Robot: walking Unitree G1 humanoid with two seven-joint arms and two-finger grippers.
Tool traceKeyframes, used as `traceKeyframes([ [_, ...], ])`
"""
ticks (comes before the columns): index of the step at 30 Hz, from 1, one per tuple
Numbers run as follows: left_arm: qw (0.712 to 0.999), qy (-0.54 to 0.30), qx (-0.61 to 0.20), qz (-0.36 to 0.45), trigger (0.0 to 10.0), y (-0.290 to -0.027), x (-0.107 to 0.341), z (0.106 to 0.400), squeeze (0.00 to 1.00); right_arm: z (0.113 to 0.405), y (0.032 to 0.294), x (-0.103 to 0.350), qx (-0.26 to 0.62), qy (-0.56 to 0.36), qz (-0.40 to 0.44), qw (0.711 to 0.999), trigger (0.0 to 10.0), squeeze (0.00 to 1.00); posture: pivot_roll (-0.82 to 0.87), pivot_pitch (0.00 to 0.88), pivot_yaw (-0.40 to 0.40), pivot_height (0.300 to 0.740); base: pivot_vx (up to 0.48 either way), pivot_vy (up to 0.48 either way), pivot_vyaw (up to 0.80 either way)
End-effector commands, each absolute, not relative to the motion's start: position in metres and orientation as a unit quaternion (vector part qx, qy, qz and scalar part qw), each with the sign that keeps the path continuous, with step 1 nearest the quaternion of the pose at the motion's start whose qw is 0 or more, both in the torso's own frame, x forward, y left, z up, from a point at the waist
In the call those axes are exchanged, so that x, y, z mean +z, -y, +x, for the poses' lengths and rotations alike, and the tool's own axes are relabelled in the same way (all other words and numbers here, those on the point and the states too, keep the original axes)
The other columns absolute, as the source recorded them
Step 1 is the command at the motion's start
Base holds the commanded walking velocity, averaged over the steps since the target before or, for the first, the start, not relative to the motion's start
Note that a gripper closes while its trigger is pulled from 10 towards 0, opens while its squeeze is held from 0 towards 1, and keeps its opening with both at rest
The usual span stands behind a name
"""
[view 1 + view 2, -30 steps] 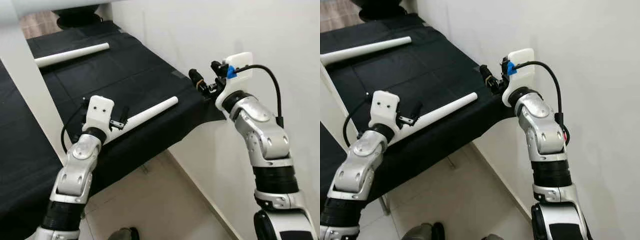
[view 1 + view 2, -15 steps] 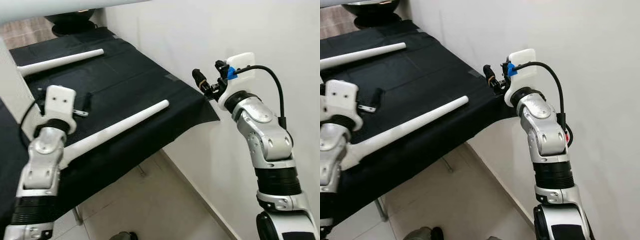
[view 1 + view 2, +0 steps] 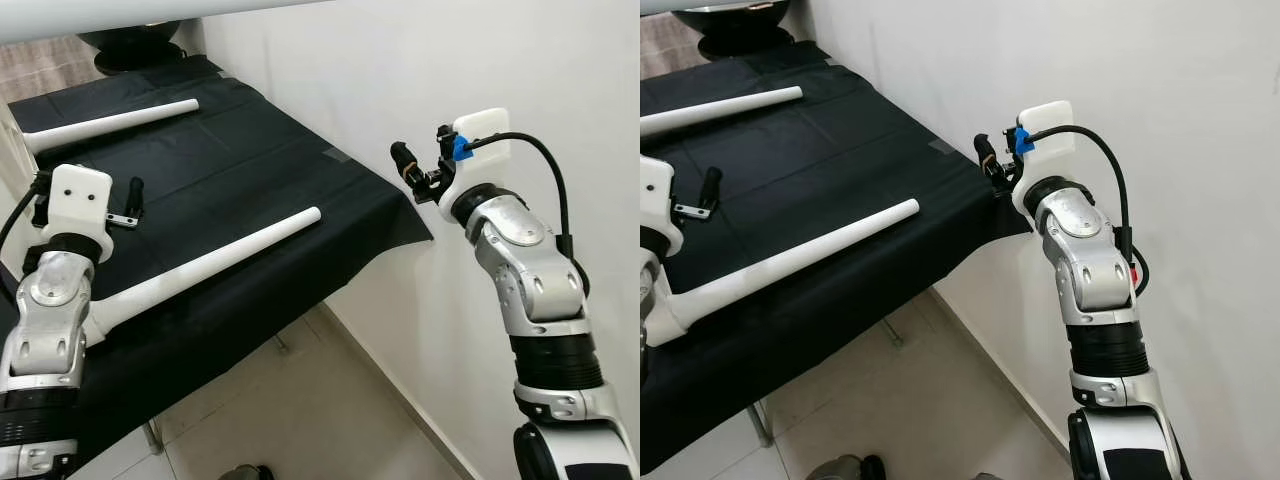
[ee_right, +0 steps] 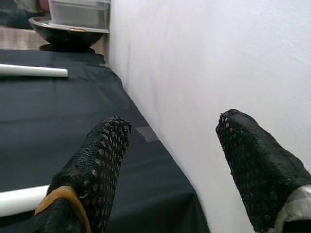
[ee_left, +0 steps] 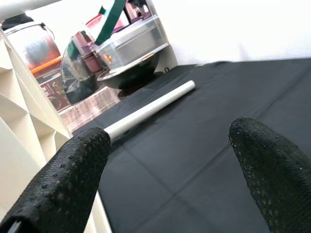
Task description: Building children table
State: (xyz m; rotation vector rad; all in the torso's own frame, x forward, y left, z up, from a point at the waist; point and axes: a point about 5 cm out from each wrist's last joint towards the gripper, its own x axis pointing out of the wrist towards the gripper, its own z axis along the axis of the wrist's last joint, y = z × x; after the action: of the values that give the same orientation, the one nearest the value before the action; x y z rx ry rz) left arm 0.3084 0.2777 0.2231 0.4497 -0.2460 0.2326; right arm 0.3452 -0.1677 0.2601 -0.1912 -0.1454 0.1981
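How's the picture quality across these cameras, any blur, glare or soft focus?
Head views: evenly lit and sharp; the near white table leg stands out crisply on the black cloth, no glare. Left wrist view: the fingers are soft, the shelf clutter behind bright and slightly washed. Right wrist view: the wall is bright, the finger mesh fairly sharp.

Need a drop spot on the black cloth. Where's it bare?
Bare: the black cloth between the far leg and near leg, and the strip along the wall. Crowded: left edge by the left gripper; the right gripper hovers at the corner.
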Motion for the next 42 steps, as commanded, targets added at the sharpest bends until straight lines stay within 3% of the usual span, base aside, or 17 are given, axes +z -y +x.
traceKeyframes([
  [1,0.957,0.121,0.136,0.226,10.0,-0.292,0.226,0.306,0.00,0.346,0.172,0.259,0.088,0.065,-0.099,0.989,10.0,0.00,0.03,0.057,-0.047,0.740,0.000,0.000,0.00],
  [6,0.956,0.124,0.145,0.223,10.0,-0.298,0.229,0.309,0.00,0.346,0.172,0.260,0.081,0.063,-0.098,0.990,10.0,0.00,0.02,0.066,-0.039,0.740,0.000,0.000,0.00],
  [11,0.963,0.132,0.111,0.206,10.0,-0.275,0.227,0.317,0.00,0.348,0.176,0.262,0.071,0.061,-0.105,0.990,10.0,0.00,0.02,0.070,-0.039,0.740,0.000,0.000,0.00],
  [14,0.978,0.127,0.045,0.161,10.0,-0.224,0.210,0.321,0.00,0.349,0.180,0.274,0.049,0.098,-0.151,0.983,10.0,0.00,0.02,0.068,-0.043,0.740,0.000,0.000,0.00],
  [15,0.978,0.127,0.045,0.161,10.0,-0.224,0.210,0.321,0.00,0.349,0.180,0.274,0.049,0.098,-0.151,0.983,10.0,0.00,0.02,0.068,-0.043,0.740,0.000,0.000,0.00],
  [17,0.982,0.126,-0.009,0.141,10.0,-0.186,0.199,0.316,0.00,0.347,0.180,0.287,0.043,0.148,-0.220,0.963,10.0,0.00,0.01,0.068,-0.046,0.740,0.000,0.000,0.00],
  [19,0.982,0.126,-0.009,0.141,10.0,-0.186,0.199,0.316,0.00,0.347,0.180,0.287,0.043,0.148,-0.220,0.963,10.0,0.00,0.01,0.068,-0.046,0.740,0.000,0.000,0.00],
  [23,0.985,0.121,-0.057,0.111,10.0,-0.145,0.185,0.303,0.00,0.341,0.183,0.284,0.050,0.176,-0.298,0.937,10.0,0.00,0.01,0.063,-0.049,0.740,0.000,0.000,0.00],
  [24,0.987,0.118,-0.058,0.097,10.0,-0.137,0.182,0.298,0.00,0.337,0.182,0.275,0.069,0.177,-0.325,0.927,10.0,0.23,0.01,0.061,-0.050,0.740,0.000,0.000,0.00],
  [25,0.987,0.118,-0.058,0.097,10.0,-0.137,0.182,0.298,0.00,0.337,0.182,0.275,0.069,0.177,-0.325,0.927,10.0,0.23,0.01,0.061,-0.050,0.740,0.000,0.000,0.00],
  [26,0.986,0.119,-0.058,0.097,10.0,-0.136,0.183,0.297,0.00,0.334,0.177,0.273,0.091,0.185,-0.329,0.922,10.0,1.00,0.01,0.060,-0.049,0.740,0.000,0.000,0.00],
  [28,0.985,0.127,-0.060,0.105,10.0,-0.134,0.185,0.295,0.00,0.332,0.172,0.271,0.110,0.192,-0.327,0.919,10.0,1.00,0.01,0.059,-0.048,0.740,0.000,0.000,0.00],
  [31,0.982,0.137,-0.060,0.116,10.0,-0.131,0.191,0.289,0.00,0.324,0.162,0.280,0.106,0.250,-0.399,0.876,10.0,1.00,0.01,0.059,-0.048,0.740,0.000,0.000,0.00],
  [32,0.982,0.137,-0.060,0.116,10.0,-0.131,0.191,0.289,0.00,0.324,0.162,0.280,0.106,0.250,-0.399,0.876,10.0,1.00,0.01,0.059,-0.048,0.740,0.000,0.000,0.00],
  [33,0.983,0.137,-0.058,0.111,10.0,-0.130,0.192,0.287,0.00,0.323,0.162,0.284,0.100,0.262,-0.409,0.868,10.0,0.60,0.01,0.058,-0.049,0.740,0.000,0.000,0.00],
  [34,0.983,0.137,-0.057,0.109,10.0,-0.129,0.193,0.285,0.00,0.324,0.162,0.288,0.091,0.269,-0.414,0.865,10.0,0.00,0.01,0.058,-0.049,0.740,0.000,0.000,0.80],
  [42,0.984,0.135,-0.057,0.100,10.0,-0.122,0.194,0.278,0.00,0.326,0.161,0.294,0.083,0.279,-0.418,0.861,10.0,0.00,0.02,0.060,-0.057,0.740,0.000,0.000,0.80],
])
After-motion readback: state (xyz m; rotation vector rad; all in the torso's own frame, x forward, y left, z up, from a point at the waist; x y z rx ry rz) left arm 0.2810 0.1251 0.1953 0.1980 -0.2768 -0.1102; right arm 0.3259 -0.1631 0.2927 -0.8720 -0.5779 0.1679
